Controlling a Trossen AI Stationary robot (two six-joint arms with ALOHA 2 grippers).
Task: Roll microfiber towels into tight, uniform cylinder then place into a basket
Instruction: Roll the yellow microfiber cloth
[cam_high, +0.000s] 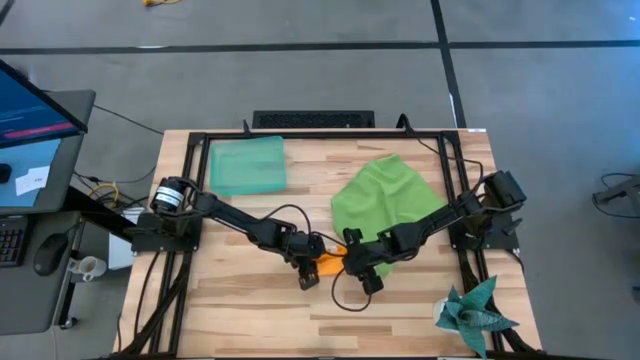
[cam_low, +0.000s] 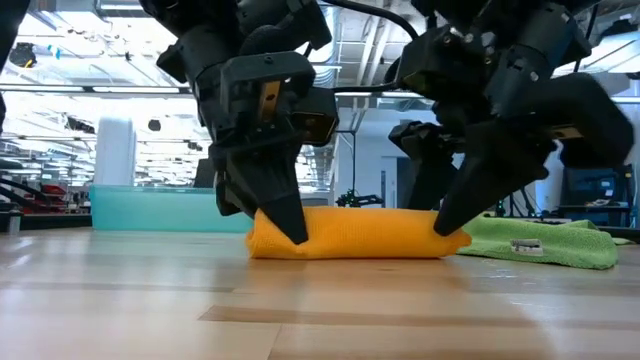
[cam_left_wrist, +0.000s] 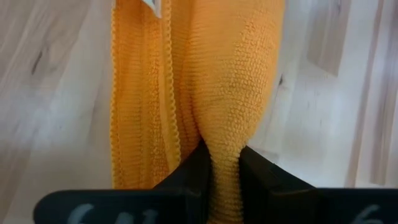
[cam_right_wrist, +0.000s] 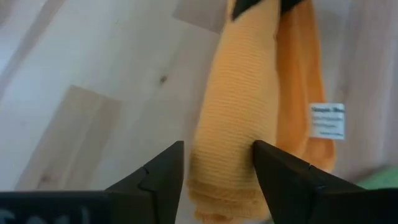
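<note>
— Where is the rolled bright orange microfiber towel (cam_low: 355, 232)?
— On the wooden table (cam_high: 250, 300), just beside the flat lime green cloth (cam_high: 385, 197). My left gripper (cam_left_wrist: 222, 169) pinches one end.
— And your right gripper (cam_right_wrist: 217, 163)?
— It straddles the other end, fingers parted.

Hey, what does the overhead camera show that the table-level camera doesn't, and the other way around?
Only the high view shows the spiky teal star object at the table's near right corner and the green towel spread wide.

Only the low view shows the orange towel as a full roll lying on the wood, with the left gripper at one end and the right gripper at the other.

Both show the teal basket, with neither towel in it.
</note>
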